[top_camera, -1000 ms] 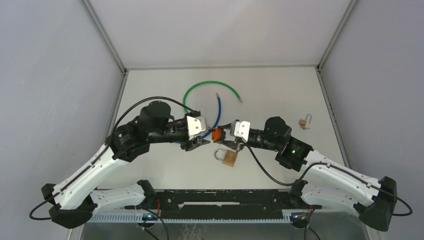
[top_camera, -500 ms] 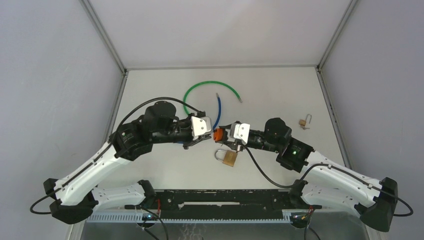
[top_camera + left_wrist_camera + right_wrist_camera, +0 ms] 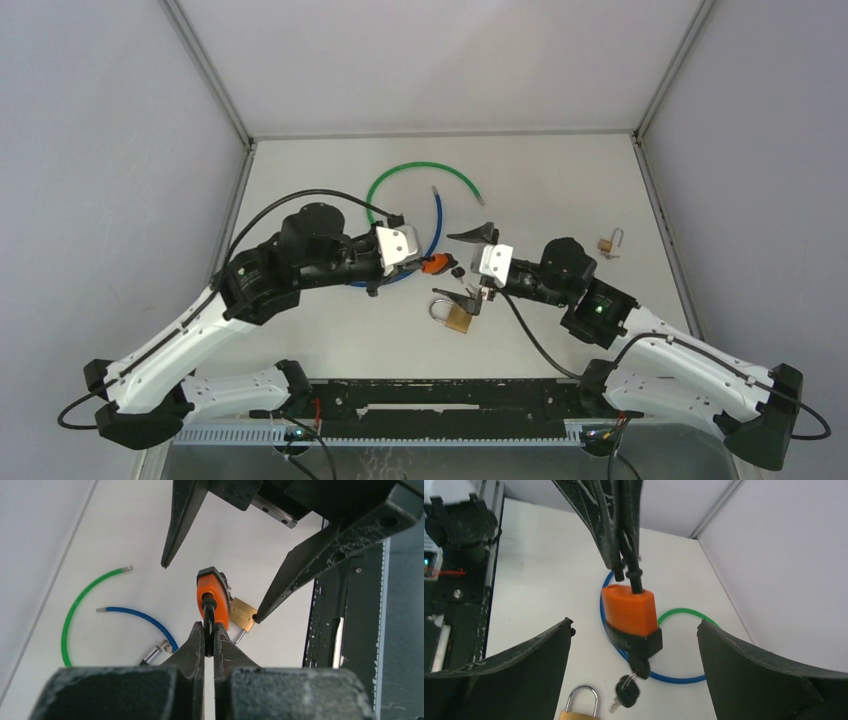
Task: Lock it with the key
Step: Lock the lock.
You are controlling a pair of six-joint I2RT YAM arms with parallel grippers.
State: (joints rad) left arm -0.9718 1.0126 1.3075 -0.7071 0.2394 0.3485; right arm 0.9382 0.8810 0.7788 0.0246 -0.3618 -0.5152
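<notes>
- I see the orange padlock (image 3: 630,611) held off the bench near its middle, with the key (image 3: 640,666) in its underside.
- Left gripper (image 3: 209,630): jaws clenched on the shackle (image 3: 634,577).
- Right gripper (image 3: 462,266): jaws released, spread either side of the padlock.
- Brass padlock (image 3: 459,316) lies at 5 o'clock; blue cable (image 3: 436,215) and green cable (image 3: 420,168) at 12.

You see an orange plastic padlock (image 3: 629,611) with a black base, a brass-yellow metal padlock (image 3: 459,317) with a silver shackle, a green cable loop (image 3: 420,166), a blue cable (image 3: 440,215), and a plain white desk (image 3: 560,180).
</notes>
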